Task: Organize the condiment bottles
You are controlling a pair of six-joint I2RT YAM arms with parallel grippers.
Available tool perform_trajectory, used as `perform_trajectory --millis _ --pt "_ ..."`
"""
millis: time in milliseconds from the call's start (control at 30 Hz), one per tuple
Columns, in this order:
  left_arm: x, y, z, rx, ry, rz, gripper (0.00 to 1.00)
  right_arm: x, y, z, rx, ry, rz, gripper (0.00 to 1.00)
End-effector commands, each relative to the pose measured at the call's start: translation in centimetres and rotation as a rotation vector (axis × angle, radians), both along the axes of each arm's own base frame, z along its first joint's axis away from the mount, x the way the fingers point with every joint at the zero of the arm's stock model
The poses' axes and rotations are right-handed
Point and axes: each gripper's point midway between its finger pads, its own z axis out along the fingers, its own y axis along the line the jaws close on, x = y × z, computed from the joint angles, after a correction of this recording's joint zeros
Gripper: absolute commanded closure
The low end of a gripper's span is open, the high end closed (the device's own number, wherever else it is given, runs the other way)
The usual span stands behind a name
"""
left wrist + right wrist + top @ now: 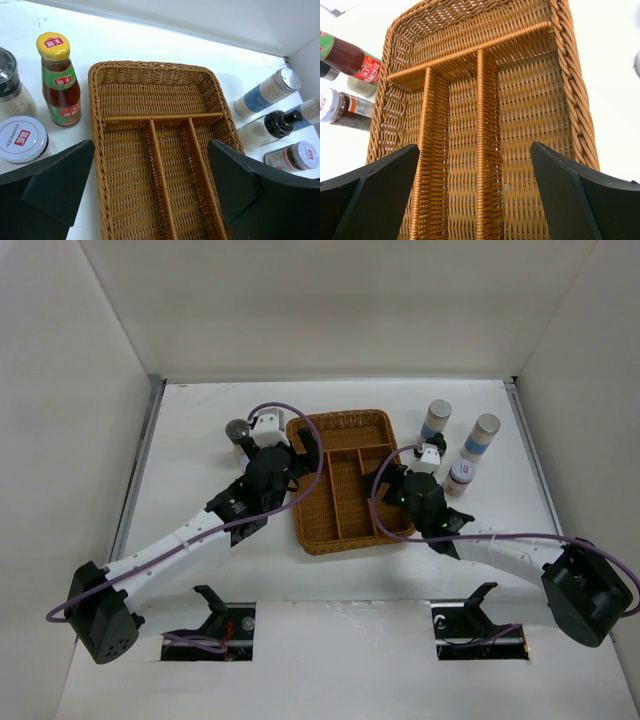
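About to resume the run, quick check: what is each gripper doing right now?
Left gripper: open, holding nothing, aimed at the brown wicker compartment tray.
Right gripper: open, holding nothing, aimed at the same tray.

The top view looks steeply down from above and behind the arm bases, taking in the whole table (200, 440) with the tray (340, 417) mid-table. Each wrist view sits low and close over the tray, looking between its own fingers (50, 190) toward the table's far edge, the right one nearest the weave. All three share the tray's dividers; both wrist views also catch the sauce bottle (61, 85) off its left edge.
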Motion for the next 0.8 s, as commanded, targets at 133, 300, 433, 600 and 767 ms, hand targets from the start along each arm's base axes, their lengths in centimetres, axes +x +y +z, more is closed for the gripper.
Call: perform_trajectory --millis 133,300,433,600,767 --pt "1.7 0.1 2.5 -0.013 -0.058 0.014 0.00 0.3 -0.3 2.5 0.041 -0.081 -0.035 0.00" --pt "2.2 0.0 3.8 0.013 -0.112 0.012 0.00 -0.1 0.5 2.9 0.028 -0.097 -0.010 0.00" --pt "2.5 1.6 6.4 0.047 -0.184 0.064 0.00 -0.2 0.9 3.3 0.027 -0.128 0.002 0.00" --pt "4.2 3.7 8.0 0.060 -0.223 0.104 0.26 -1.0 1.7 4.1 0.074 -0.159 0.039 0.00" --pt "6.6 5.5 5.8 0.124 -0.141 0.162 0.47 -2.2 3.1 5.5 0.159 -0.194 0.148 0.38"
